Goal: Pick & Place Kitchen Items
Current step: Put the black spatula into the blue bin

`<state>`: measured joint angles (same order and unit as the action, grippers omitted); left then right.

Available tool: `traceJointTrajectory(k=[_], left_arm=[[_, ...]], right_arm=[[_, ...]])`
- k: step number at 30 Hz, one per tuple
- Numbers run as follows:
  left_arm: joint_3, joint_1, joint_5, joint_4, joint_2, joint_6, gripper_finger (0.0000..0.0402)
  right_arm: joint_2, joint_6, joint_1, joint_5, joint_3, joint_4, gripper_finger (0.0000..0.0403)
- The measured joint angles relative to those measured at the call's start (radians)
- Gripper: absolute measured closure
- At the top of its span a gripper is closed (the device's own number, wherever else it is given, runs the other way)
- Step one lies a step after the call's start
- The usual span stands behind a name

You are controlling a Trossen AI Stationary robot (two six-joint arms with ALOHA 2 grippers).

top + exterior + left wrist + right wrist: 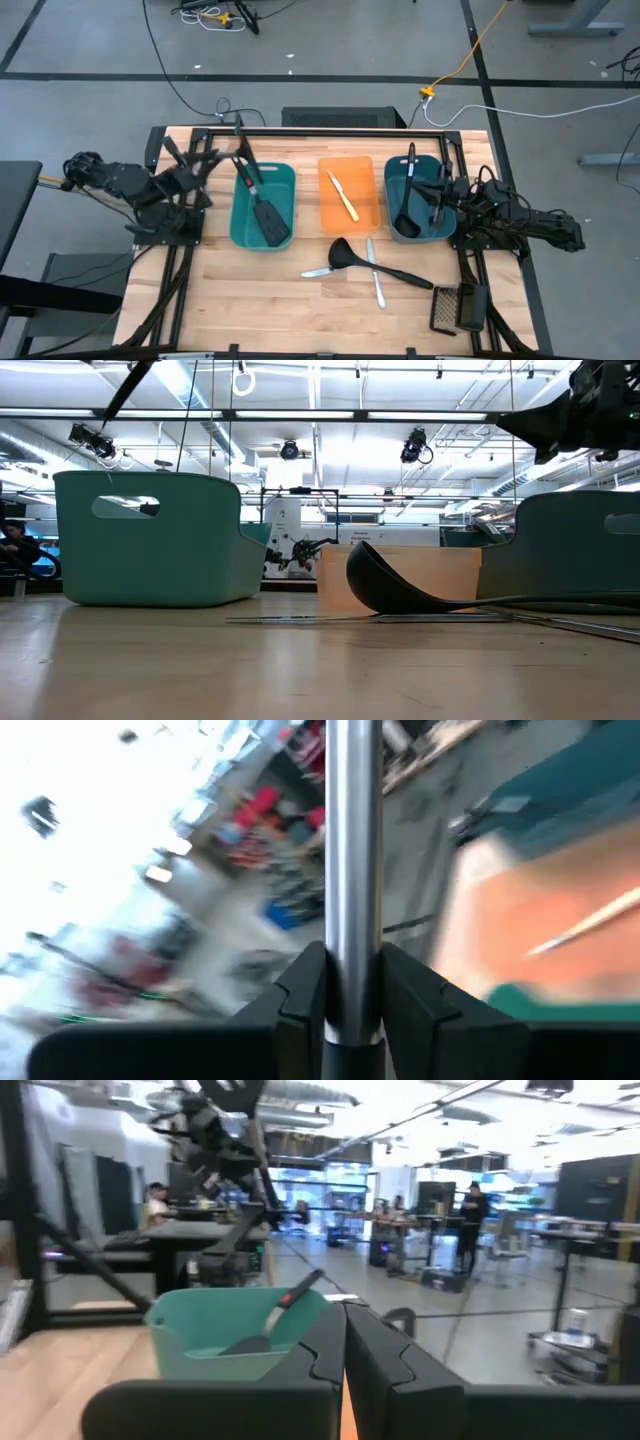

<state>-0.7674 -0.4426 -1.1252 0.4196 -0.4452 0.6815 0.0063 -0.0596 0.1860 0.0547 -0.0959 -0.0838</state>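
Teal tubs: two | left gripper clamps one spatula handle, blade clear of tub beside it | right gripper shut, empty, above one tubbed ladle | table: one ladle, two knives.

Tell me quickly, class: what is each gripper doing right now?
Left gripper: shut on a silver handle, by the left teal tub.
Right gripper: shut, empty, over the right teal tub.

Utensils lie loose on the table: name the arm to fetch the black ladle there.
Right. The right gripper is shut and empty over the right tub, nearer the black ladle; the left gripper is clamped on a silver handle.
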Motion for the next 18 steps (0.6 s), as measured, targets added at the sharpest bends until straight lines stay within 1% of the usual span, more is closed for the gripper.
traceJointTrajectory(k=[2,6,12,18], left_arm=[[0.001,0.056,0.001,-0.010,-0.014,0.170,0.0328],[0.001,0.173,0.013,0.004,-0.050,0.367,0.0328],[0.002,0.314,-0.006,0.097,-0.139,0.537,0.0328],[0.024,0.389,0.003,0.114,-0.215,0.576,0.0328]], right_arm=[[0.000,-0.002,0.000,0.030,0.000,-0.001,0.0393],[0.000,-0.006,0.000,0.061,0.000,-0.001,0.0393],[0.000,-0.006,0.000,0.060,0.000,0.000,0.0393],[0.000,-0.012,0.000,0.061,0.000,0.001,0.0393]])
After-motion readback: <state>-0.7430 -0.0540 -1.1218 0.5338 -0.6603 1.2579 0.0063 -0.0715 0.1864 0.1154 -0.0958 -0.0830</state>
